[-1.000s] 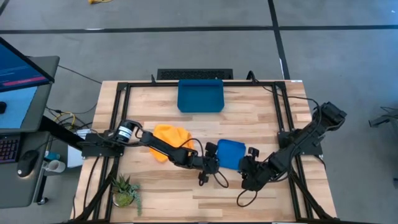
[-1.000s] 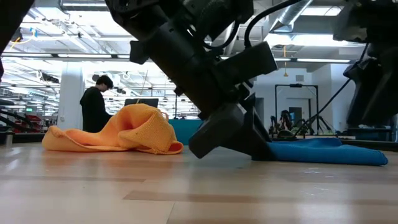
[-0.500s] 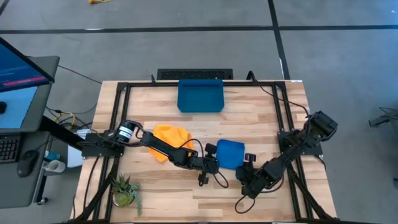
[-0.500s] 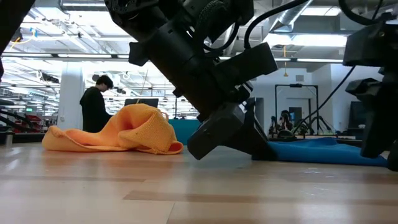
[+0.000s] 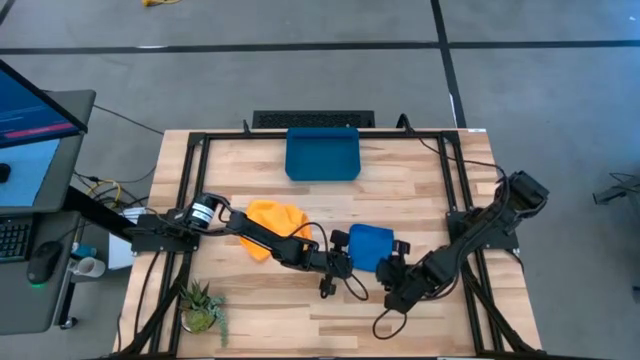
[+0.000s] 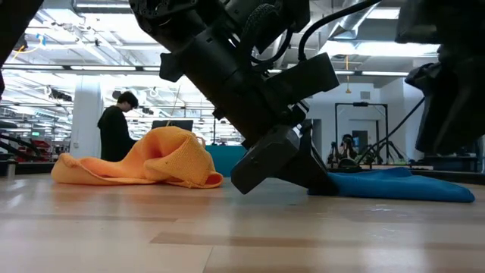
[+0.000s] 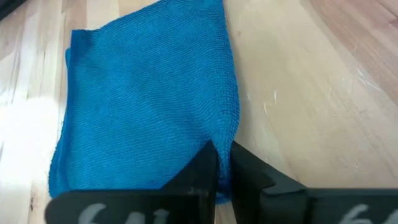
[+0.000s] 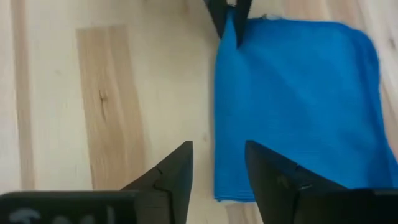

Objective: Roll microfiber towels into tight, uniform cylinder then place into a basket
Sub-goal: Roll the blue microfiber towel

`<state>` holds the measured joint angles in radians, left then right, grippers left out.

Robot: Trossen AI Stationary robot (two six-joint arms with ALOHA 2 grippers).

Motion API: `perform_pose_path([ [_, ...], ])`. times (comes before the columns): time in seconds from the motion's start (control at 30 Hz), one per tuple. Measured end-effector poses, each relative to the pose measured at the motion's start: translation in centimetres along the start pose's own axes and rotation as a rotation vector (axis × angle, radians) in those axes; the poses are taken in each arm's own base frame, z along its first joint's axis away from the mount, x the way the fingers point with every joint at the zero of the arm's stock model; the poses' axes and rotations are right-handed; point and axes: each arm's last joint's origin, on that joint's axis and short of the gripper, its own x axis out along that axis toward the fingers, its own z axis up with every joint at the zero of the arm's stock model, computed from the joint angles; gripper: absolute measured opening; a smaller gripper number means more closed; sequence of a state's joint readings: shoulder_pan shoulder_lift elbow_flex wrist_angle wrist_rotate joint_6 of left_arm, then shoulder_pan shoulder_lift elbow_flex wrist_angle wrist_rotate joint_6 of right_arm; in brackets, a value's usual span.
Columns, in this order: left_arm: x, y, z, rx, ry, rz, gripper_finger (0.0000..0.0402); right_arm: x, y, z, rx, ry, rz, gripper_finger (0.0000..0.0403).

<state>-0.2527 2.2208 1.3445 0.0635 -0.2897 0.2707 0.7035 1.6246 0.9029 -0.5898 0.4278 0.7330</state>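
Note:
The blue towel (image 5: 373, 245) lies flat as a small folded square on the table, right of centre. My left gripper (image 5: 347, 262) is shut on its left corner. My right gripper (image 8: 217, 171) hovers open over the towel's near edge (image 8: 219, 186), one finger over bare wood and the other over cloth. The orange towel (image 5: 275, 225) sits in a crumpled heap to the left, partly under my left arm. The dark blue basket (image 5: 322, 153) stands at the far edge with nothing in it. My left gripper pinches the blue towel's left corner (image 7: 231, 146) between its two fingers (image 7: 205, 171). It comes slanting down from the table's left. The cloth rises in a small peak (image 8: 234, 30) at the fingertips, and the rest lies flat on the table. One layer or several, I cannot tell.
A black keyboard-like bar (image 5: 313, 120) lies beyond the basket. A small potted plant (image 5: 203, 305) stands at the near left corner. A black frame (image 5: 190, 200) runs along the table's sides. Bare wood shows between the towels and the basket. A person (image 6: 115, 133) stands in the room behind.
My right gripper has drifted a little toward the table's left, ending over the blue towel's near edge. Both towels lie where they did.

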Motion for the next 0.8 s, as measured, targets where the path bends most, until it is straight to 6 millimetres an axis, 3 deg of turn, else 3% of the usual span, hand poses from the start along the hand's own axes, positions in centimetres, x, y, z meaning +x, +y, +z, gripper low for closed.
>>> perform_pose_path([
  [0.3, 0.0, 0.0, 0.0, -0.001, 0.001, -0.004, 0.002, 3.2, 0.8, -1.3, -0.058, 0.097, -0.084, 0.0166],
  [0.5, 0.0, 0.0, -0.1, -0.005, 0.003, -0.007, 0.002, 4.3, 0.8, -1.6, -0.069, 0.125, -0.128, 0.0155],
  [0.63, -0.4, 0.2, 0.1, -0.044, 0.003, -0.034, 0.002, 4.2, 0.6, -1.4, -0.031, 0.144, -0.107, 0.0119],
  [0.8, -1.6, 0.6, 0.7, -0.131, -0.009, -0.155, 0.002, 3.6, 0.3, -1.1, -0.009, 0.141, -0.064, 0.0041],
])
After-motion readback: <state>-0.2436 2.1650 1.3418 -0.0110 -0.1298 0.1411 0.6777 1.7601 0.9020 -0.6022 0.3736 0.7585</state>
